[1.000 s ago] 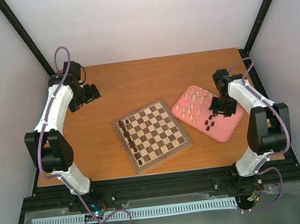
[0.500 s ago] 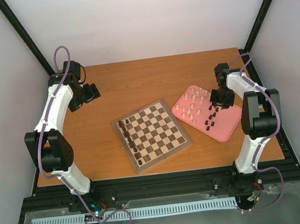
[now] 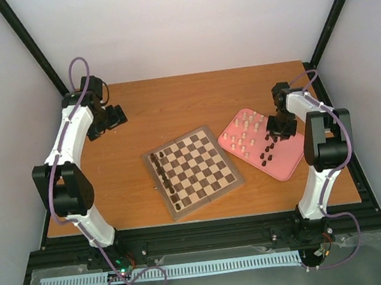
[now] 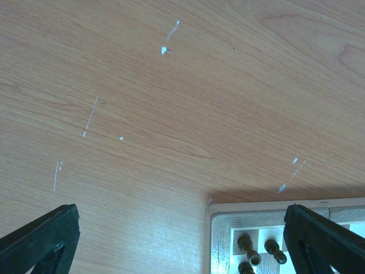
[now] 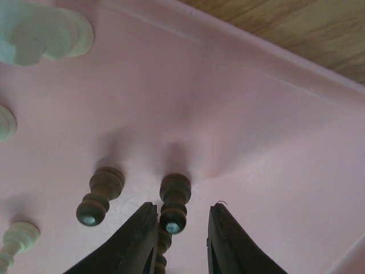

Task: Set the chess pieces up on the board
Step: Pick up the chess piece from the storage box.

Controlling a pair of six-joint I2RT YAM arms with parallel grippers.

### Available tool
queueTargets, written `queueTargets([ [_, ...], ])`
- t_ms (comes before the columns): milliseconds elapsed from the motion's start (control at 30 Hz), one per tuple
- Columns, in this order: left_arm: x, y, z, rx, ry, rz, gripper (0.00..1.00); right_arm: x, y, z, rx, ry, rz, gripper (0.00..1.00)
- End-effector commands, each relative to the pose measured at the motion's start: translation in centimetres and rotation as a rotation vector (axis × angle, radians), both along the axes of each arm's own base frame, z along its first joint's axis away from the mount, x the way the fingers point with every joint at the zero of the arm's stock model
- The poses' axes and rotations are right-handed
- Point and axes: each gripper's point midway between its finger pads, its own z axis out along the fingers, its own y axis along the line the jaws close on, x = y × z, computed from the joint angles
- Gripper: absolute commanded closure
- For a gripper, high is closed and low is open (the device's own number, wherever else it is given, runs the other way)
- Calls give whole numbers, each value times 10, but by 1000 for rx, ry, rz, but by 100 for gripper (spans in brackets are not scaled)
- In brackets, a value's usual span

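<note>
The board (image 3: 193, 172) lies mid-table with several dark brown chess pieces (image 3: 164, 175) along its left side; its corner with dark pieces (image 4: 251, 251) shows in the left wrist view. Other dark pieces (image 3: 267, 151) and cream pieces (image 3: 246, 129) stand on the pink tray (image 3: 288, 161). My right gripper (image 3: 277, 128) is low over the tray, jaws open around a dark pawn (image 5: 174, 202), which stands between the fingertips (image 5: 137, 234) close to the left one. Another dark pawn (image 5: 100, 194) stands to its left. My left gripper (image 3: 113, 117) is open and empty over the table's far left.
Cream pieces (image 5: 40, 34) stand at the tray's far side in the right wrist view. The tray's rim (image 5: 274, 63) runs behind the pawns. Bare wooden table (image 4: 171, 103) lies under the left gripper.
My right gripper has moved a little toward the far side of the tray and lowered around the dark pawn. The left arm has not moved.
</note>
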Motion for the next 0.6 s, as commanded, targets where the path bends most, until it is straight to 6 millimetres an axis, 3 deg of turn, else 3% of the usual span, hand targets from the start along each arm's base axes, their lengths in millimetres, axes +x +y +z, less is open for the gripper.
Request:
queueTargets([
  [0,6,-1,7,12,-8,0,0,12,-2,-3,9,-12,2,74],
  [300,6,0,5,16,-3,1,0,15,-3,-5,8,-7,4,84],
  [433,7,0,5,16,-3,-4,0,14,-5,-2,-3,-10,-2,96],
  [567,7,0,4,16,-3,-5,0,10,-6,4,-12,-14,-5,97],
])
